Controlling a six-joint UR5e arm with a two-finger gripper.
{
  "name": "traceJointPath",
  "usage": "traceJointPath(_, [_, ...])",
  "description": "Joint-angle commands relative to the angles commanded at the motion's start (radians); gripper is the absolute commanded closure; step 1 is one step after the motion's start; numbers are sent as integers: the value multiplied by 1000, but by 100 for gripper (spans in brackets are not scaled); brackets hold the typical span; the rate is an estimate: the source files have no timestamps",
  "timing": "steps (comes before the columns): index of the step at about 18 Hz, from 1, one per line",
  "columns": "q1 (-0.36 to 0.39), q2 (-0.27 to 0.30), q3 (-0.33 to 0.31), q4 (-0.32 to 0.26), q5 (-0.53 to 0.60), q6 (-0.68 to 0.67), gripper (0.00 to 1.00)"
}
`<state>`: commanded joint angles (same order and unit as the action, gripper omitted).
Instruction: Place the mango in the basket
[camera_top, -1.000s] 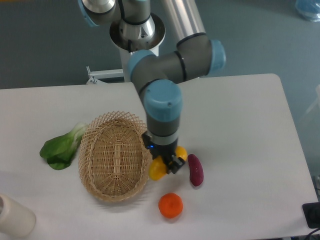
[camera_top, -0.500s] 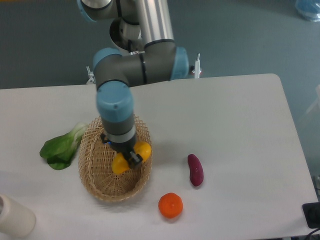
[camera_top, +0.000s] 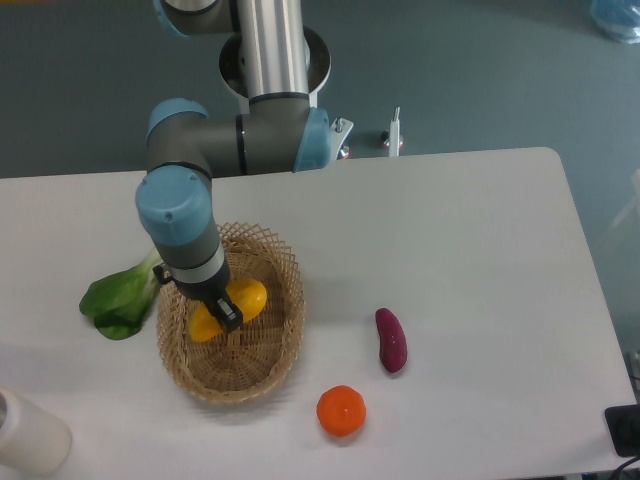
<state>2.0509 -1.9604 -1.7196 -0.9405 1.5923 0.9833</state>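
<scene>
- The gripper (camera_top: 222, 311) hangs over the basket (camera_top: 285, 310), its fingers closed across the middle of the mango (camera_top: 229, 307) — the fruit sits inside the rim, though whether it touches the weave cannot be told.
- By the look of it, the carry is done; letting go and pulling clear are left.
- On the table: one mango, one basket, one orange (camera_top: 341, 411), one sweet potato (camera_top: 390, 340), one leafy green (camera_top: 121, 297), one pale cylinder (camera_top: 28, 436) at the corner.
</scene>
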Motion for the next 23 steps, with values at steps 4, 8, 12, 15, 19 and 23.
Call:
traceJointPath(4, [0, 2, -5, 23, -5, -6, 0])
traceJointPath(8, [8, 6, 2, 23, -3, -6, 0])
traceJointPath(12, [92, 12, 5, 22, -11, 0, 0])
traceJointPath(15, [202, 31, 6, 12, -34, 17, 0])
traceJointPath(19, [337, 31, 12, 8, -54, 168, 0])
traceJointPath(23, [460, 31, 12, 8, -54, 334, 0])
